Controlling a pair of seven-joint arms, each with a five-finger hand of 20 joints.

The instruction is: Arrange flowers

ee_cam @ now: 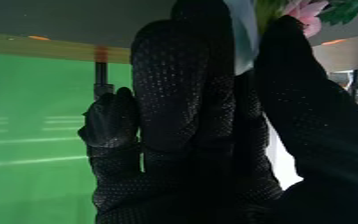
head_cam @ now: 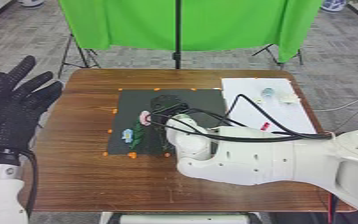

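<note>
My right hand (head_cam: 168, 104) is over the dark mat (head_cam: 180, 93), palm and fingertips partly hidden by its own arm and cables. A pink flower (head_cam: 144, 118) lies beside it, with a blue flower (head_cam: 127, 135) and green leaves (head_cam: 138, 136) nearer the front. In the right wrist view, my right hand (ee_cam: 180, 90) holds a pale bluish-white piece (ee_cam: 242, 37) between thumb and fingers; what it belongs to is unclear. Past the thumb tip are a pink flower (ee_cam: 307, 11) and green leaves (ee_cam: 342, 11). My left hand (head_cam: 11, 102) is raised off the table's left side, fingers spread.
On the brown table (head_cam: 78, 175), a white sheet (head_cam: 246, 90) at the right bears a pale blue item (head_cam: 267, 93), a whitish item (head_cam: 289, 99) and a small red one (head_cam: 265, 126). Orange marks surround the mat. Black cables loop over the right arm. A green screen (head_cam: 131, 25) stands behind.
</note>
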